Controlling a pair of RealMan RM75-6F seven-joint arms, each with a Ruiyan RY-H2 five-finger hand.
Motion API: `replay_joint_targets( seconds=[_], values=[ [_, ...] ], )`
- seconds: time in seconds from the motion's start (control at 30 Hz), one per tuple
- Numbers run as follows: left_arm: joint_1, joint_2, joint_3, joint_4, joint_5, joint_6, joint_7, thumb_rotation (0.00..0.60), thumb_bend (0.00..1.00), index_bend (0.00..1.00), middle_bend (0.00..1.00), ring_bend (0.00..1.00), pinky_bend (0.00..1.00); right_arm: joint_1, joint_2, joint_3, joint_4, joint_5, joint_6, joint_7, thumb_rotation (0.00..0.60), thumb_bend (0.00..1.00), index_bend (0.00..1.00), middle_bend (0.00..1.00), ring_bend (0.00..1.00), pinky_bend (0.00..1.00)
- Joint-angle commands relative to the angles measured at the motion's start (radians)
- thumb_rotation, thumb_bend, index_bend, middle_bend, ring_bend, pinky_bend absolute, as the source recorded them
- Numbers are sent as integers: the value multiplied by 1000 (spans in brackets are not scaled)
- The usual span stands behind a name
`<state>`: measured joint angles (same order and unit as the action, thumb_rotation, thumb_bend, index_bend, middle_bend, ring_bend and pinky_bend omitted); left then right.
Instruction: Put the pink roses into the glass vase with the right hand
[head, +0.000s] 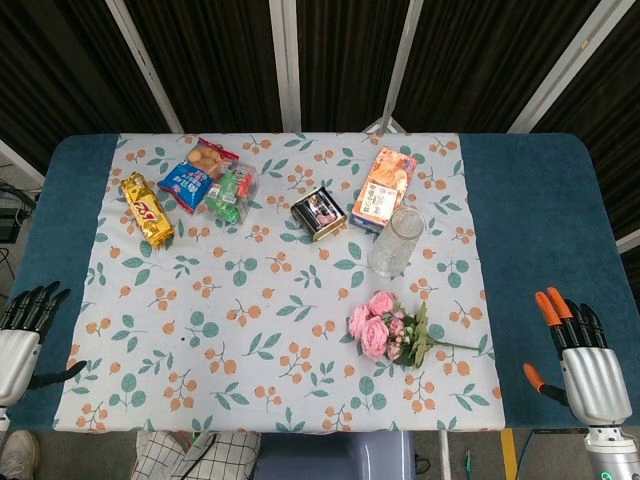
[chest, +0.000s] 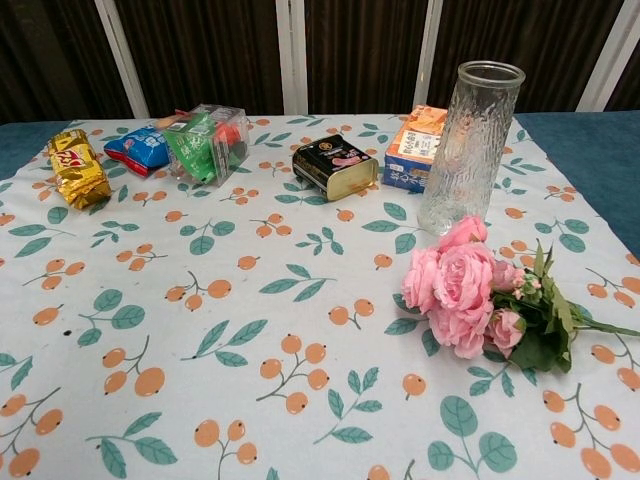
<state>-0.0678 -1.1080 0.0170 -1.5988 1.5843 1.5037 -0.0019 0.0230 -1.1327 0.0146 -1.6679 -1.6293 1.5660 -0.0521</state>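
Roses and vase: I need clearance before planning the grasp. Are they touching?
Cannot tell. In the chest view the top bloom of the roses overlaps the base of the vase; the head view suggests a gap, but not plainly.

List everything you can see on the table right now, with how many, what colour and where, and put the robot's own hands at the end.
pink roses: one bunch, pink with green leaves, lying on the cloth in front of the vase
glass vase: one, clear, upright, behind the roses
orange box: one, orange, behind the vase
dark tin: one, black, mid-table
clear box: one, clear with green contents, far left area
blue packet: one, blue, beside the clear box
gold packet: one, gold, far left
tablecloth: one, white, leaf-and-fruit print
left hand: one, black fingers, near left corner, empty
right hand: one, orange-tipped fingers, near right corner, empty
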Motion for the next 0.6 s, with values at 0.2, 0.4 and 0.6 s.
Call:
replay_joint_targets(
  seconds=[0.2,0.4,0.6],
  values=[
    [0,2,-4,-4,-12,-4,-14,600,0,0,0,0,0,37,-10,-21,-101,-14,-82,2,600,285,0,0,0,0],
    [0,3,-3,-2,-7,-2,-20,600,0,0,0,0,0,91,-60,-19,-151,0,-186,-72,600,286,0,0,0,0],
    [-1,6,-3,-2,-10,-7,-36,600,0,0,0,0,0,147,-127,11,-176,87,-293,-137,600,287,0,0,0,0]
  ],
)
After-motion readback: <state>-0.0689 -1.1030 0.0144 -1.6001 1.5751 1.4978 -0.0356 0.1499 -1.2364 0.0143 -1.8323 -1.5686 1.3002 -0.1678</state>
